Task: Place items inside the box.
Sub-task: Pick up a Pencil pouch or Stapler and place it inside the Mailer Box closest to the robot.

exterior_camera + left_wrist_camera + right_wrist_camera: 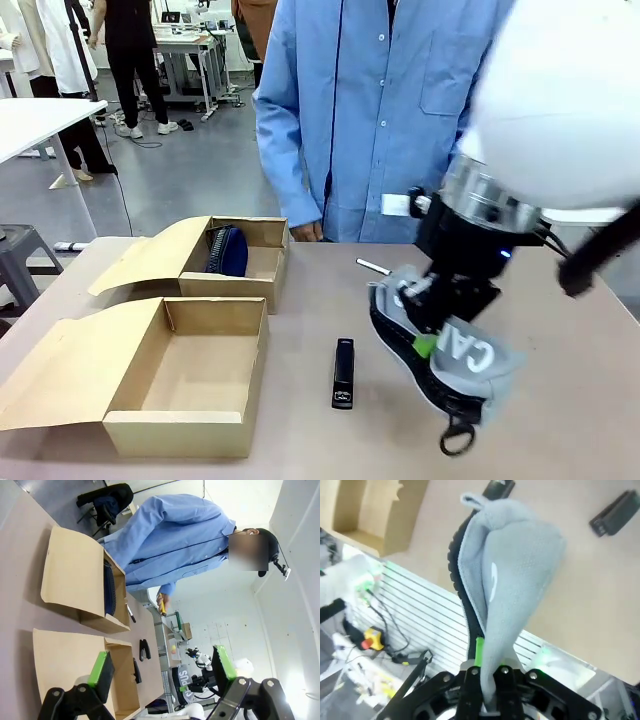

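grey pouch point(468, 368) pinched in right claw point(425, 345), pointing down

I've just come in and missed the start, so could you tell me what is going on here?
The right gripper is shut on a grey pouch, holding it by the middle over the table. A navy pouch lies in the far box; the near box stands open. A black stapler lies on the table. The left gripper is open, holding nothing. The person stands opposite.
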{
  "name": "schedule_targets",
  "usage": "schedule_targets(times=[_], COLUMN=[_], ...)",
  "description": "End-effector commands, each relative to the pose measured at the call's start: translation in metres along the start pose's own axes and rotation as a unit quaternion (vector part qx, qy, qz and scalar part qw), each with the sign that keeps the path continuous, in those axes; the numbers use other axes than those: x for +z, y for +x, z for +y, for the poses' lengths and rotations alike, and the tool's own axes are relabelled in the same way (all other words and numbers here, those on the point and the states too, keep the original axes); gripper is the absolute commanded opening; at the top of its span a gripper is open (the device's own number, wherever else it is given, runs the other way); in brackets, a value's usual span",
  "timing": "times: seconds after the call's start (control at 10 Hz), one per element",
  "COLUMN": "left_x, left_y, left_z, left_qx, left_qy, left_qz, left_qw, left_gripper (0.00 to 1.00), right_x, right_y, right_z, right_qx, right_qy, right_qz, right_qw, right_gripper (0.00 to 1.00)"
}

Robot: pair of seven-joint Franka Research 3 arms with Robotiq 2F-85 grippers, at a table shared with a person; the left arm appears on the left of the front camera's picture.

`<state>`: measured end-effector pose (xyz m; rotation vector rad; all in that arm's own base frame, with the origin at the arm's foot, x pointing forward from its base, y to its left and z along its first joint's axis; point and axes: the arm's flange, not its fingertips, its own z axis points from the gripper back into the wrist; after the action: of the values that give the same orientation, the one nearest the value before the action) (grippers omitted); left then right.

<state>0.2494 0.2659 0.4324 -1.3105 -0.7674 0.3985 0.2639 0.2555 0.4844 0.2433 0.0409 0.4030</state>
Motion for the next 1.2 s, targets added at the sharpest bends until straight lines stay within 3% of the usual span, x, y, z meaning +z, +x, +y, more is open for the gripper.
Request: schedule_targets(times=[0.0, 0.2, 0.3, 0.5, 0.7, 0.9, 1.0, 1.1], left_x=[-0.001, -0.001, -0.001, -0.001, -0.001, -0.001, -0.001, -0.001], left_y=[0.001, 0.001, 0.001, 0.001, 0.001, 0.001, 0.001, 0.001], left_z=[-0.001, -0.001, -0.001, -0.001, -0.001, -0.001, -0.001, -0.001], left_qx=[-0.009, -0.009, -0.009, -0.009, -0.009, -0.009, -0.009, -0.009], left_qy=[-0.013, -0.013, -0.013, -0.013, -0.013, -0.013, -0.013, -0.013], left_qz=[-0.006, -0.006, -0.006, -0.006, -0.006, -0.006, -0.006, -0.006], left_qw=[1.000, 1.000, 1.000, 1.000, 1.000, 1.000, 1.000, 1.000], left_gripper=[1.00, 1.00, 1.00, 1.00, 1.00, 1.00, 1.00, 1.00], right_x=[0.004, 0.004, -0.001, 0.005, 0.013, -0.002, -0.009, -0.016], right_y=[0.018, 0.018, 0.000, 0.025, 0.027, 0.046, 0.065, 0.094], right_z=[0.020, 0.020, 0.003, 0.030, 0.049, 0.084, 0.104, 0.130], right_qx=[0.001, 0.001, 0.004, -0.090, -0.165, -0.138, -0.139, -0.181], right_qy=[-0.023, -0.023, -0.005, -0.025, 0.016, 0.082, 0.102, 0.122], right_qz=[0.012, 0.012, 0.002, -0.050, -0.082, -0.057, -0.075, -0.098], right_qw=[1.000, 1.000, 1.000, 0.994, 0.983, 0.985, 0.982, 0.971], right_gripper=[0.00, 0.00, 0.06, 0.06, 0.06, 0.06, 0.06, 0.06])
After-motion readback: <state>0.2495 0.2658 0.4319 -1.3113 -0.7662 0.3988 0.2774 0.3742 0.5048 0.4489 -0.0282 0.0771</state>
